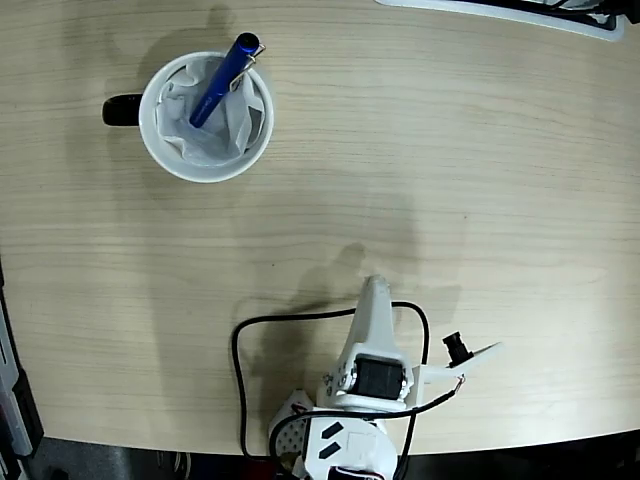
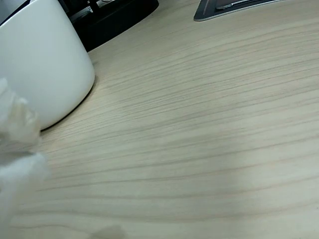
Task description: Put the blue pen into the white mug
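The white mug with its black handle stands at the upper left of the table in the fixed view, crumpled white tissue inside. The blue pen leans in the mug, lower end in the tissue, clip end poking over the far rim. My gripper is pulled back near the table's front edge, far from the mug, shut with nothing in it; its fingers read as one narrow white wedge. In the wrist view the mug's wall fills the upper left, and a blurred white finger sits at the left edge.
A black cable loops on the table beside the arm's base. A flat white-edged device lies at the table's far right edge, seen as a grey slab in the wrist view. Dark equipment sits behind the mug.
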